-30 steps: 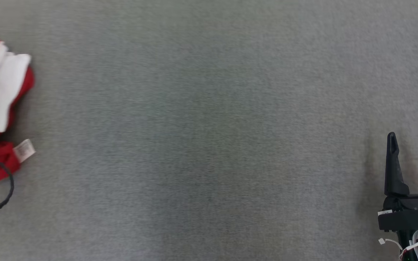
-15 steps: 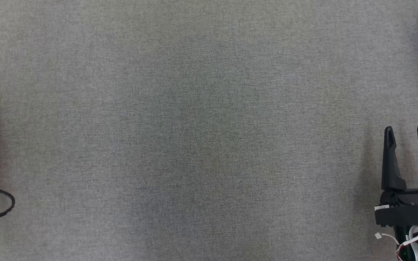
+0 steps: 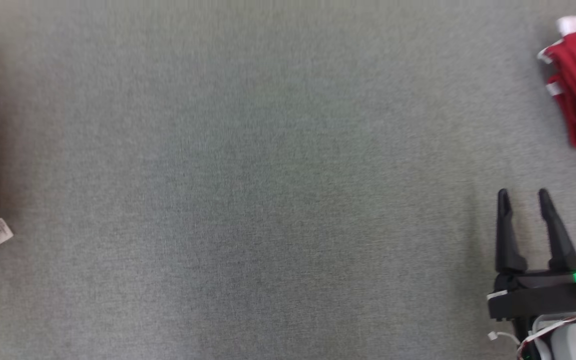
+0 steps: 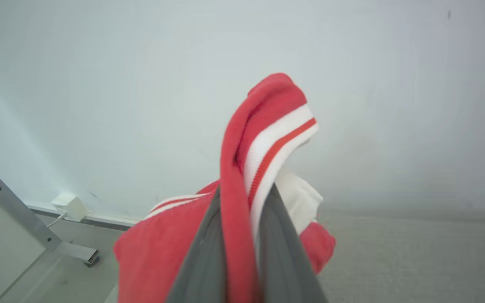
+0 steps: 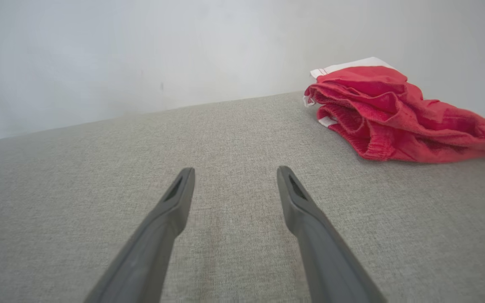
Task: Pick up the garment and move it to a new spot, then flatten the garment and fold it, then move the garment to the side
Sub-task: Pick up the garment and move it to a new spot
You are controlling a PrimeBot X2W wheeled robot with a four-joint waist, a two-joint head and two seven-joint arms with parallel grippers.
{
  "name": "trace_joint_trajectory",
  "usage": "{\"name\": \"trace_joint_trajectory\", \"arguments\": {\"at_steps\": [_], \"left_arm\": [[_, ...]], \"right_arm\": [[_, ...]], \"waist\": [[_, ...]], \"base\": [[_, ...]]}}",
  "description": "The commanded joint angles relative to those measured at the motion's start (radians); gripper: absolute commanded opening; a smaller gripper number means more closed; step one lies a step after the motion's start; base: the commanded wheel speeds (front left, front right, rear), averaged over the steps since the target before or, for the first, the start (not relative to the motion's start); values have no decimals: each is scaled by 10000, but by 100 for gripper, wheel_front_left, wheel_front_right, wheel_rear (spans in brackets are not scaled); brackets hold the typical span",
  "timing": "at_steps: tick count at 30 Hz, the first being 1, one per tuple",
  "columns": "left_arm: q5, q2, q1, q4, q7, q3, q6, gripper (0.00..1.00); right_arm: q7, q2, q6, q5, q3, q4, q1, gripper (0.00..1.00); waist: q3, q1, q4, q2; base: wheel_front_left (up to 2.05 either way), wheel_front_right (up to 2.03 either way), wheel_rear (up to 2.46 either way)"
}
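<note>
Left gripper point(image 4: 246, 190) clamped on the red-and-white garment point(image 4: 267, 105), cloth bunched between my jaws; right gripper point(image 5: 235, 172) spread wide over grey surface point(image 5: 57, 189).

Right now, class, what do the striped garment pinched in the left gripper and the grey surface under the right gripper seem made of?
Striped garment: likely soft knit cloth, matte; it droops in limp folds, with a red-and-white band. Grey surface: apparently woven fabric, matte; a fine crosswise weave shows.

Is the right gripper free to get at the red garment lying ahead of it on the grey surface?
Probably yes: the right gripper is open and empty, and only bare grey surface lies between it and the red garment.
</note>
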Motion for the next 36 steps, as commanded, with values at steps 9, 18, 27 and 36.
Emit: {"name": "trace_joint_trajectory", "arguments": {"at_steps": [9,18,27,36], "left_arm": [[300,-1407,-1887,-2141,418,-1631,-336,0],[-22,-2932,-2978,-2605,995,-2829,-510,0],[-869,-3930,-3317,-1888,452,-3917,-434,0],[-2472,-3957,-327,-2127,-554,-4642,641,0]], "right_arm": [[-36,665,-27,147,142,485,13,100],[-35,997,-25,260,58,736,47,100],[-34,1130,-25,197,-311,899,174,100],[-34,1064,-25,-18,-604,847,366,100]], "waist": [[-1384,0,-1192,0],[-1659,0,-2583,0],[-1743,0,-3289,0],[-1799,0,-2464,0]], "base": [[0,0,0],[0,0,0],[0,0,0],[0,0,0]]}}
